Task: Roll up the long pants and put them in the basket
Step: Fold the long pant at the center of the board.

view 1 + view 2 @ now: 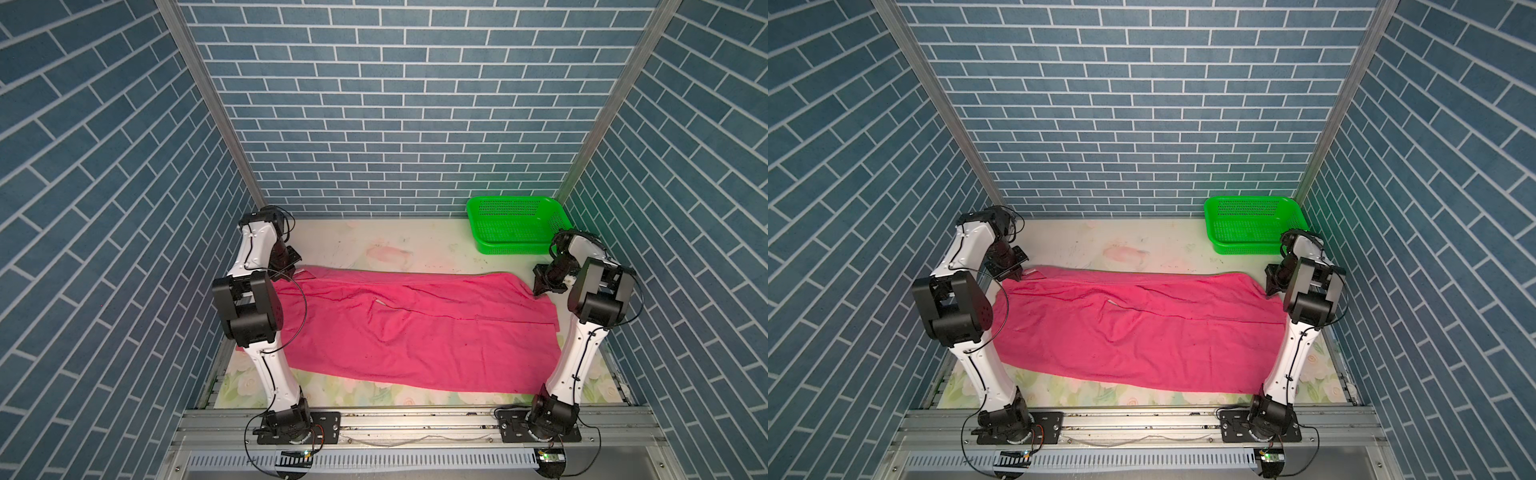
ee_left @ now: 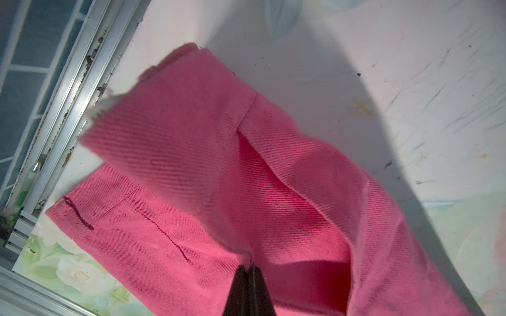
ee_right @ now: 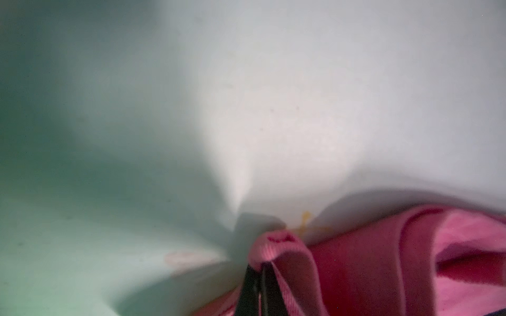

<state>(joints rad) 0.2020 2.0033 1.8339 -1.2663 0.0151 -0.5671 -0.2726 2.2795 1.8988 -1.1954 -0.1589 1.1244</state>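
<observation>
At the far edge, both arms [image 1: 254, 249] bent — left gripper [image 2: 248, 266] and right gripper [image 3: 259, 267] pinch the long pants [image 1: 415, 332].

A pale table [image 1: 374, 245] printed with faded flowers and marked by dark scuffs carries two things. Bright magenta-pink long pants [image 1: 415, 332] of soft cloth lie spread mostly flat, with wrinkles, across its middle, reaching almost from the left edge to the right edge. Bare strips show along the front and rear edges. A green plastic mesh basket [image 1: 515, 232] sits in the rear right corner, apart from the cloth.
</observation>
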